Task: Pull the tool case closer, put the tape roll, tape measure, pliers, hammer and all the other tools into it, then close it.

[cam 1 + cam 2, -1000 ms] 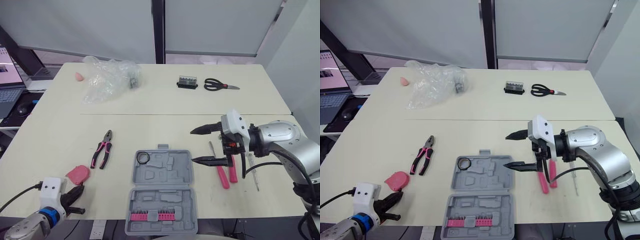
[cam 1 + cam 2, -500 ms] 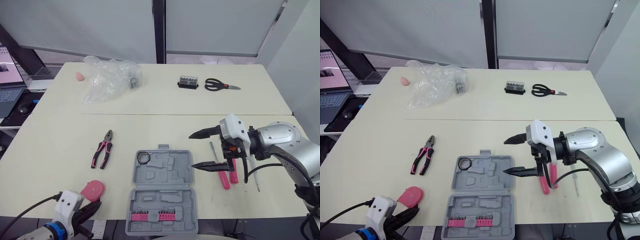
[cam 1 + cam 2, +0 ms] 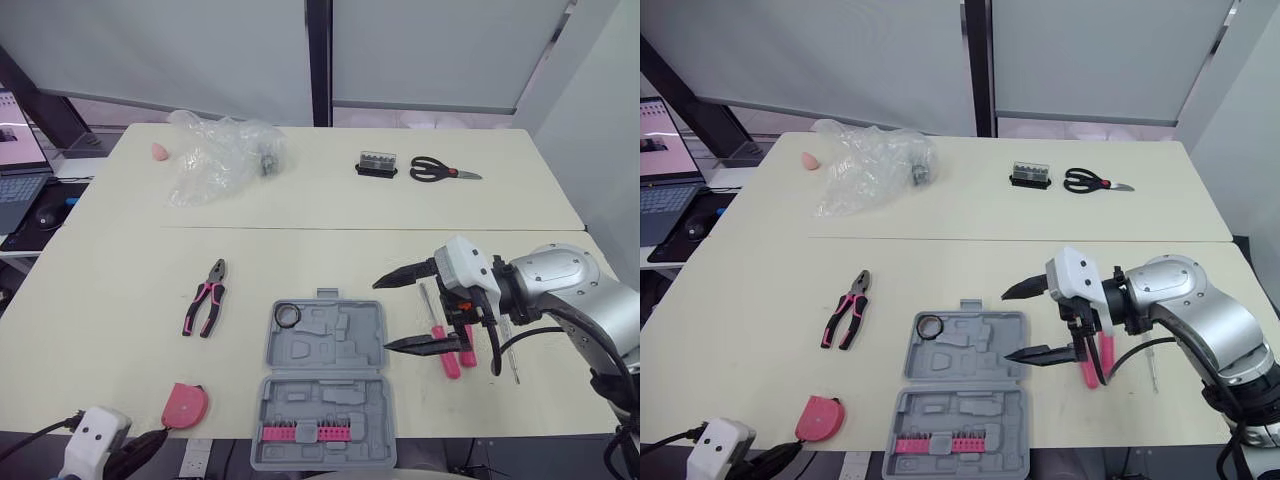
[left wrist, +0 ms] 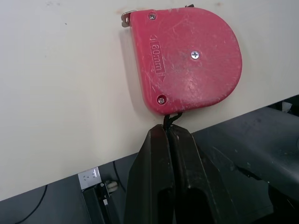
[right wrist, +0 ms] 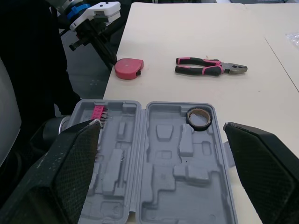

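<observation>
**Tape measure at the near edge, case open there too**

On my feed the left gripper [image 4: 168, 135] hangs just off the near edge of the cream table [image 3: 100, 290]. Its fingers are pressed together on the black strap of the red tape measure [image 3: 185, 404], which lies right at that edge. Just beyond, the grey tool case [image 3: 330, 345] lies open with the tape roll [image 3: 287, 316] in its far-left corner. The right gripper [image 3: 380, 316] hovers at the case's right side, spread wide and holding nothing, beside the pink-handled screwdrivers [image 3: 447, 352]. The pliers [image 3: 205, 298] lie left of the case. Farther off I see a plastic bag [image 3: 215, 155], scissors [image 3: 440, 170] and grey wall panels [image 3: 150, 50]
</observation>
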Robot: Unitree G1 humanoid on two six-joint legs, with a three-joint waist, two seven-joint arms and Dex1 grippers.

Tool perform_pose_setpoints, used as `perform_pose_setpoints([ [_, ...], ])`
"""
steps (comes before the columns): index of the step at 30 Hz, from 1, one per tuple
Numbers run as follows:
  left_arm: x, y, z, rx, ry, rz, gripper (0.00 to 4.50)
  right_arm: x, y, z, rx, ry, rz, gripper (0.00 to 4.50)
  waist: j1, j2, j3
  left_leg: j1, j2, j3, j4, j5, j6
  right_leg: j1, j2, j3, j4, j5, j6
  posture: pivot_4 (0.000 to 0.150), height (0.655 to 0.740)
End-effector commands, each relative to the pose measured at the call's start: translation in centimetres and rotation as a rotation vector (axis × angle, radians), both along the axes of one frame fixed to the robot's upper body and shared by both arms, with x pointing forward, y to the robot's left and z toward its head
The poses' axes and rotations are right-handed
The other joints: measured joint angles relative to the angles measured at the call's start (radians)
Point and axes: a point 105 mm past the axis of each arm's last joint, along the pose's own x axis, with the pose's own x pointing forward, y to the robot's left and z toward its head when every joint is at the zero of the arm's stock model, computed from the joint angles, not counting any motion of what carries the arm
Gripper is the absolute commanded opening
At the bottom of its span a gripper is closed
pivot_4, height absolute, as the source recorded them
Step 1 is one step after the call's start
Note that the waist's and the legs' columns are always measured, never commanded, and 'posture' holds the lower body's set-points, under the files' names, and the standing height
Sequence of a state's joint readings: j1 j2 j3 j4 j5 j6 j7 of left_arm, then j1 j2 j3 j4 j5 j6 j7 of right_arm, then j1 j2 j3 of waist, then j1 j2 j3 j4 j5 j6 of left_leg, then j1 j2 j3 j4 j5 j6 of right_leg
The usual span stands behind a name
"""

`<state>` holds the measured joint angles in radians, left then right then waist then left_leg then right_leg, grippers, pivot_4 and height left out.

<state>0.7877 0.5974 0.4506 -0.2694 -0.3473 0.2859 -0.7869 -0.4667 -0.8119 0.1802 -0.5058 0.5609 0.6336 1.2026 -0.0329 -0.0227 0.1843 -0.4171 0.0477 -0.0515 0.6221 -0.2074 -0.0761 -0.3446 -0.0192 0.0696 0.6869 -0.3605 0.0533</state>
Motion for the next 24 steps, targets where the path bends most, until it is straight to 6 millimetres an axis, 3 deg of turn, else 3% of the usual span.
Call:
perform_pose_setpoints([
  [1,0.5,-0.6,0.6,-0.006,-0.033,0.000,0.03,-0.5,0.5,1.0,0.010,-0.054,0.048,4.50,0.000,0.000,0.000,0.000,0.000,0.000,0.000,0.000,0.000,0.000,0.000,0.000,0.000,0.000,0.000,0.150,0.7400],
  [9,1.1,-1.7,0.4,-0.035,-0.044,-0.007,0.03,-0.4,0.5,0.9,0.010,-0.057,0.041,4.50,0.000,0.000,0.000,0.000,0.000,0.000,0.000,0.000,0.000,0.002,0.000,0.000,0.000,0.000,0.000,0.150,0.7400],
  [22,1.0,-1.3,1.3,-0.017,-0.059,-0.050,0.03,-0.4,0.6,0.8,0.015,-0.059,0.036,4.50,0.000,0.000,0.000,0.000,0.000,0.000,0.000,0.000,0.000,0.002,0.000,0.000,0.000,0.000,0.000,0.150,0.7400],
  [24,0.8,-1.2,1.5,-0.018,-0.060,-0.054,0.42,-0.4,0.6,0.7,0.014,-0.061,0.039,4.50,0.000,-0.001,0.000,0.000,0.000,0.000,0.000,0.000,0.000,0.002,0.000,0.000,0.000,0.000,0.000,0.150,0.7400],
])
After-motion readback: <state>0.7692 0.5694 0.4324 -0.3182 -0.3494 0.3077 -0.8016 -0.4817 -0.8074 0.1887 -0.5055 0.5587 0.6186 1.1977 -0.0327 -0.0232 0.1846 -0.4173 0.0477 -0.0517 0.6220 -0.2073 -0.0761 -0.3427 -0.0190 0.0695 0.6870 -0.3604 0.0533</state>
